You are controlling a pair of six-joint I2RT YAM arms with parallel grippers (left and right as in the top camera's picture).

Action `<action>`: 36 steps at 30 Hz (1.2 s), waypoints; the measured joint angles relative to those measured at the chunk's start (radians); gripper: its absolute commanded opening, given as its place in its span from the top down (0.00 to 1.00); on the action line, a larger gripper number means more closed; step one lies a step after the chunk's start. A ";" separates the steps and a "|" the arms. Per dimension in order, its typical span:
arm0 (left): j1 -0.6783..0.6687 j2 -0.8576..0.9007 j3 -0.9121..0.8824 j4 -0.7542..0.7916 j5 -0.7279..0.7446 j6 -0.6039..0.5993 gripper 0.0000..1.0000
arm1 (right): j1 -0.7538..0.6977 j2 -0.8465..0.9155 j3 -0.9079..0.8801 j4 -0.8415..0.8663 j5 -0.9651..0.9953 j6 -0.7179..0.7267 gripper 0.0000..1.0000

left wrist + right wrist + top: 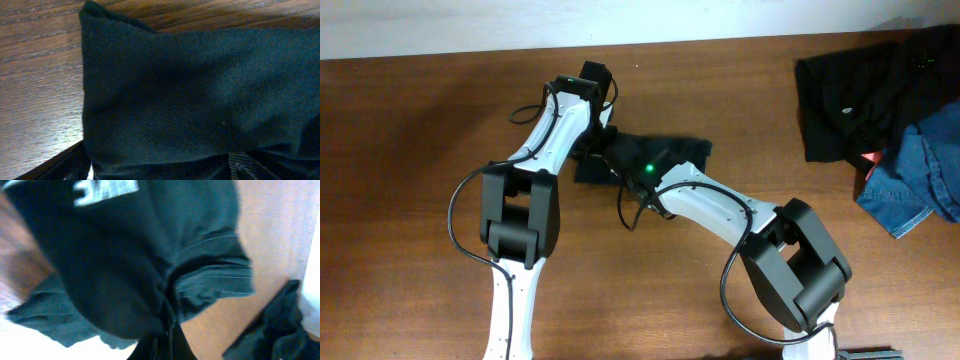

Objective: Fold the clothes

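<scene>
Cloth like this is judged to be light, thin and floppy. The black shirt [670, 150] is seen half bunched on the counter [420, 150], under the place where the two arms meet. It will sag and slide if it is picked up by one spot only, so it is best taken by an edge or a corner, with one claw at each end.

The right claw [167, 340] is closed tight on a gathered bit of the shirt, and folds are seen running out from the pinch. The left claw [160, 170] is spread wide. Its fingers [70, 169] are seen far apart at the bottom of its own view, with a folded edge of the shirt just ahead of them. It cannot be told if the cloth is touched there.

From above, a pile of other clothes [860, 90] with blue jeans [920, 185] is seen well apart from both claws, off to the far side of the right claw. Both claws are hidden from above by the arms.

White letters [105, 190] and a stitched hem [215, 275] are shown only by the right wrist view, which is blurred. The weave of the cloth and its neat folded corner are shown only by the left wrist view.
</scene>
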 measured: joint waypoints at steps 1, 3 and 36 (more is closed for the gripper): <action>0.000 0.000 0.000 0.000 0.000 0.000 0.13 | 0.000 0.000 0.001 0.003 0.011 -0.003 0.96; 0.000 0.000 0.000 0.000 0.000 0.000 0.13 | 0.000 -0.001 0.002 0.011 0.038 -0.008 0.96; 0.000 0.000 -0.001 0.001 0.000 0.000 0.13 | 0.000 -0.002 -0.112 -0.099 -0.109 0.054 0.96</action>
